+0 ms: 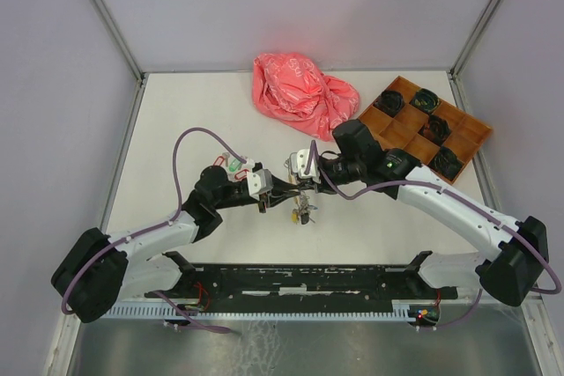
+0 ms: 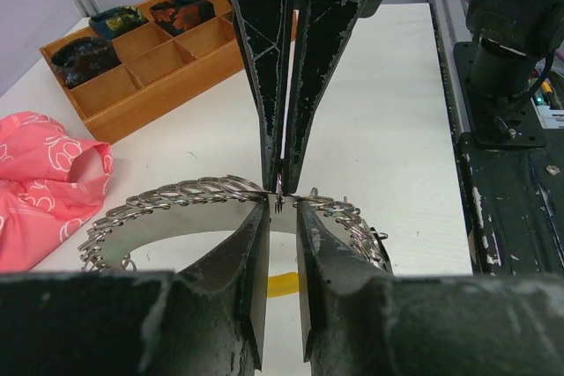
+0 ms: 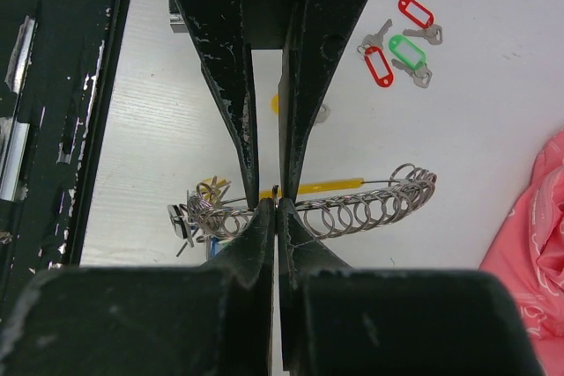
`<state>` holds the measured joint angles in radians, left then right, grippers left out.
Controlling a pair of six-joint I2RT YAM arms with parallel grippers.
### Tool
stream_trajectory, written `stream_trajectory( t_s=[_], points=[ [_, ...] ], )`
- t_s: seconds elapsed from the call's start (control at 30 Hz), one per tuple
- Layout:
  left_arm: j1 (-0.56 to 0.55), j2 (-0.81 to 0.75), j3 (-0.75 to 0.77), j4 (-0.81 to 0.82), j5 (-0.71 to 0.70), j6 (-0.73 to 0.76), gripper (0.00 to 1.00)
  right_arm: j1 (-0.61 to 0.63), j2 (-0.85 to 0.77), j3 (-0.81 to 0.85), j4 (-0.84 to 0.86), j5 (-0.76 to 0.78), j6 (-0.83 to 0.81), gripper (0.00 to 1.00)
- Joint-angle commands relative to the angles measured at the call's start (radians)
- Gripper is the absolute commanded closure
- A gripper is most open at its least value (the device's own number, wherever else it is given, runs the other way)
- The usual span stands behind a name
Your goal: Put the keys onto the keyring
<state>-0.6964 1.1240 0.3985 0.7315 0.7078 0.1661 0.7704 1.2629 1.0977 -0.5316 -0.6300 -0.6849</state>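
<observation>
A white desk [image 1: 176, 121] stands inside a booth of plain pale lilac-grey walls [image 1: 291, 6], with slim silver metal posts [image 1: 106, 13] rising at the back corners, a scuffed black mounting plate [image 1: 308, 281] along the near edge, and soft, even light casting only faint shadows.

You've got the left gripper [image 1: 280, 189] and right gripper [image 1: 304, 187] meeting tip to tip. The keyring [image 1: 302, 210] is bunched just under the right gripper's tips, on the bases' side. Loose keys [image 1: 231, 165] with red and green tags lie beside the left gripper's wrist. A pink bag [image 1: 304, 94] sits beyond the tips, and a wooden tray [image 1: 467, 136] is off to the right gripper's right.
</observation>
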Motion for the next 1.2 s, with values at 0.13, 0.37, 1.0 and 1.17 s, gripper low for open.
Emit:
stream_trajectory(
  t_s=[0.13,0.37,1.0,1.17],
  points=[
    [-0.004,-0.011,0.04,0.055,-0.005,-0.009,0.78,0.001,-0.002,0.015,0.048,-0.058,0.016,0.99],
    [-0.005,-0.008,0.045,0.075,0.003,-0.029,0.8,0.001,0.015,0.017,0.033,-0.089,0.018,0.99],
    [-0.008,-0.044,-0.027,0.086,-0.132,-0.03,0.97,0.0,-0.072,-0.004,0.063,0.173,0.166,0.56],
    [-0.005,-0.079,-0.03,0.051,-0.264,-0.07,0.97,0.0,-0.075,-0.013,0.113,0.301,0.35,0.47]
  ],
)
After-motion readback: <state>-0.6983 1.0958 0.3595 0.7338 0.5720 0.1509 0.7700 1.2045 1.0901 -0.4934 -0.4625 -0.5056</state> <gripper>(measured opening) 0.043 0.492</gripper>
